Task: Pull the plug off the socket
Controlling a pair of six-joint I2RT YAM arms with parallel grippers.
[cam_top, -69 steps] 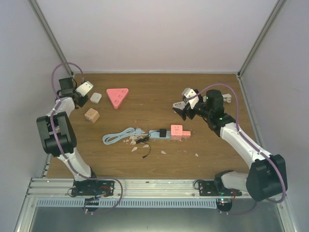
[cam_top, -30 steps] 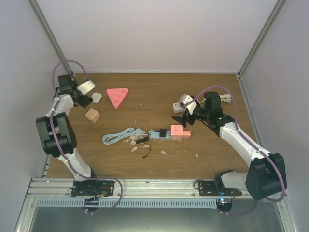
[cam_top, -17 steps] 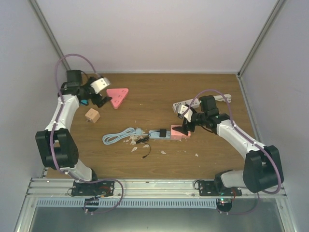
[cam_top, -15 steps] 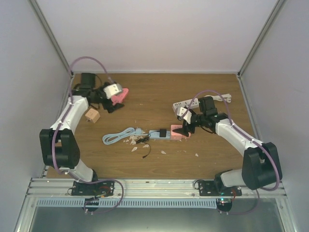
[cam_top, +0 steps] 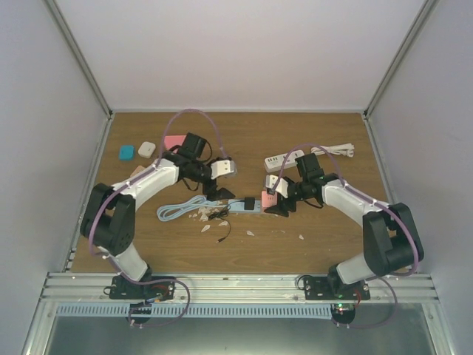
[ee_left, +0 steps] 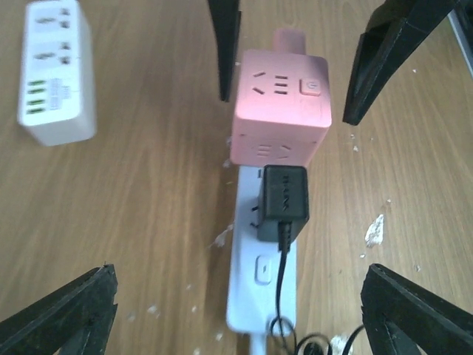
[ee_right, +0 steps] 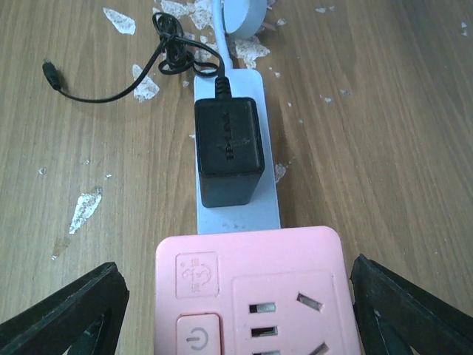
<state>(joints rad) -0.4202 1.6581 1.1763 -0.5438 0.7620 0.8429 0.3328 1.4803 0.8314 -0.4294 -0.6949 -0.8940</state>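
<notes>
The plug (ee_right: 228,151) sat unpulled in the strip (ee_right: 238,215) at mid-frame, so extraction was outstanding; left pincer (ee_left: 238,305) was wide open above the strip and right pincer (ee_right: 240,314) straddled the pink cube socket wide open, holding nothing.

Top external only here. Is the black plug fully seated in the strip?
Observer: Looks seated. The right wrist view shows the black plug flat on the power strip, no gap visible.
Operator: Left gripper on it?
Observer: No. The left gripper is open, above the strip, clear of the plug.
Operator: Right one?
Observer: The right gripper is open too, one finger either side of the pink cube socket; a gap shows on one side.
</notes>
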